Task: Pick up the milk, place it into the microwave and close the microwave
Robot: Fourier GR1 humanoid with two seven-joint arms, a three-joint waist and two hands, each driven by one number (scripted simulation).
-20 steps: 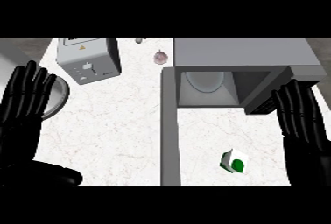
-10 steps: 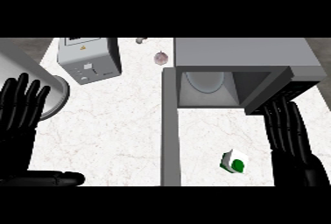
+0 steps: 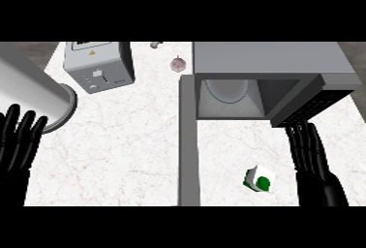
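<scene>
A small white milk carton (image 3: 259, 179) with a green mark lies on the counter, in front of the grey microwave (image 3: 265, 63). The microwave's door (image 3: 312, 103) stands open at the left, and a white plate (image 3: 229, 90) shows inside. My right hand (image 3: 310, 154) is open with straight fingers, just right of the carton and apart from it, its fingertips near the control panel's lower edge. At the left edge my left hand (image 3: 19, 139) rests open, fingers up.
A grey toaster (image 3: 99, 65) stands at the back left. A large silver cylinder (image 3: 32, 94) comes in from the left beside my left hand. Two small items (image 3: 177, 63) lie near the back. The microwave's open door, a grey strip (image 3: 189, 145), runs down the counter's middle.
Both hands have dropped lower in the view. The right hand has turned narrower and drawn in toward the carton. The microwave and toaster sit where they did before.
</scene>
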